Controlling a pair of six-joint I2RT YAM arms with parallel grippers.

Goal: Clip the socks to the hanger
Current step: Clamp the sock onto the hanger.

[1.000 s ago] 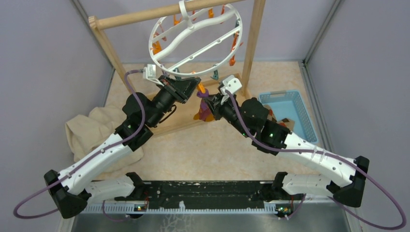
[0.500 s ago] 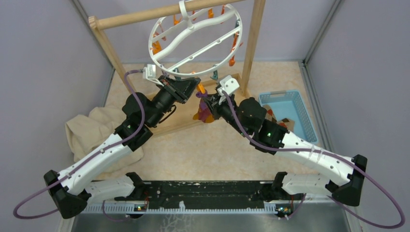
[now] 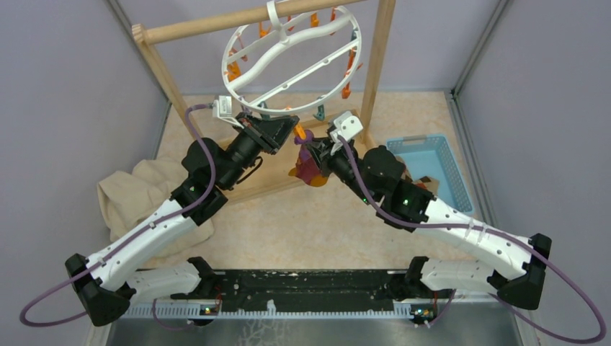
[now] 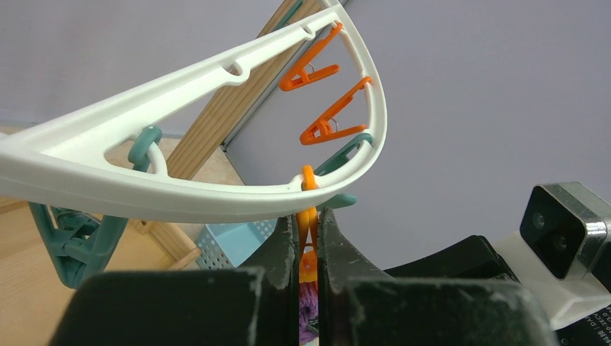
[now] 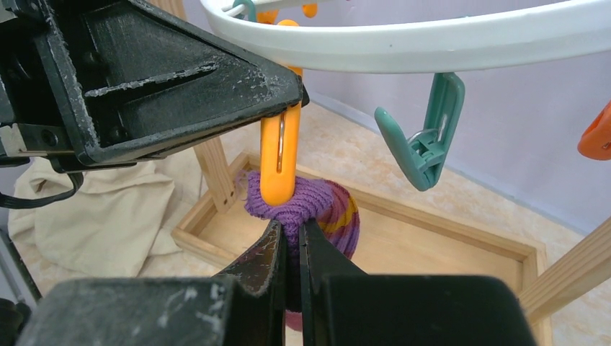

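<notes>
The white ring hanger (image 3: 288, 54) hangs from the wooden bar. My left gripper (image 4: 308, 238) is shut on one of its orange clips (image 4: 308, 216), just under the rim (image 4: 216, 194). That clip (image 5: 279, 158) points down onto the purple cuff of the maroon-purple sock (image 5: 317, 205). My right gripper (image 5: 292, 245) is shut on this sock from below and holds it up against the clip. From above, the sock (image 3: 311, 169) hangs between the left gripper (image 3: 292, 131) and the right gripper (image 3: 318, 153). A brown-tan piece (image 3: 424, 183) shows in the blue basket.
The wooden stand's post (image 3: 376, 65) and base frame (image 5: 461, 227) surround the work spot. A teal clip (image 5: 425, 140) hangs just right of the orange one. The beige cloth (image 3: 137, 194) lies at the left, and the blue basket (image 3: 432, 155) at the right.
My right gripper has stayed nearly in place with the sock, holding its cuff at the clip. The left gripper has stayed shut on the clip.
</notes>
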